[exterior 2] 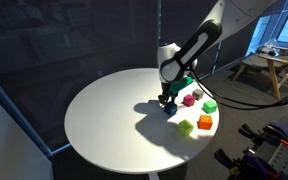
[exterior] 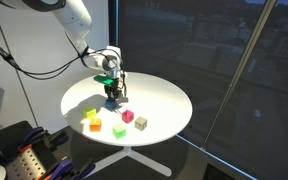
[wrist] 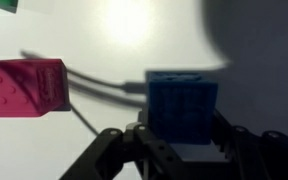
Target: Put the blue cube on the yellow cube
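The blue cube (wrist: 182, 105) sits between my gripper's (wrist: 182, 135) two dark fingers, which press against its sides. In both exterior views the gripper (exterior: 112, 92) (exterior 2: 167, 99) is low over the round white table, with the blue cube (exterior: 111, 101) (exterior 2: 171, 109) held just off the table in its fingers. The yellow cube (exterior: 92, 114) (exterior 2: 185, 126) stands apart from the gripper, nearer the table's edge, next to an orange-red cube (exterior: 96, 125) (exterior 2: 204, 122). The yellow cube is out of the wrist view.
A magenta cube (wrist: 24, 88) (exterior: 128, 116) (exterior 2: 189, 99) lies close beside the blue one. A green cube (exterior: 119, 130) (exterior 2: 210, 105) and a pale beige cube (exterior: 141, 122) stand further off. The table rim (exterior: 174, 125) drops off all round.
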Motion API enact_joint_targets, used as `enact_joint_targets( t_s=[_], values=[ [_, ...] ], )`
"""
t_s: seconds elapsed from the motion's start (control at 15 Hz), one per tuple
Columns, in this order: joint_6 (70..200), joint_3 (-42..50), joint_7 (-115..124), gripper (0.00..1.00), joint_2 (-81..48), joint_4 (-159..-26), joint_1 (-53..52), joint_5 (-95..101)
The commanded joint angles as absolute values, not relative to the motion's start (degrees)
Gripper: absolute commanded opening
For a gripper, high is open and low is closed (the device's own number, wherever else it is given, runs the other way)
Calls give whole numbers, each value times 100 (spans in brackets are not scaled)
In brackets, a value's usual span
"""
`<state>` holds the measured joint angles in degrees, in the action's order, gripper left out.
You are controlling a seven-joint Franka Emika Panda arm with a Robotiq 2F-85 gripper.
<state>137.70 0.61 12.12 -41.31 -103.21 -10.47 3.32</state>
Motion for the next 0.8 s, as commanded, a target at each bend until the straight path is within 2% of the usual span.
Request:
enact_joint_targets(
  t_s=[0.0,0.73],
  values=[
    [13474,47,1184,32,-3895,-10292,-1034,357],
    [13245,26,1204,32,-3314,-10423,-1033,382]
  ],
)
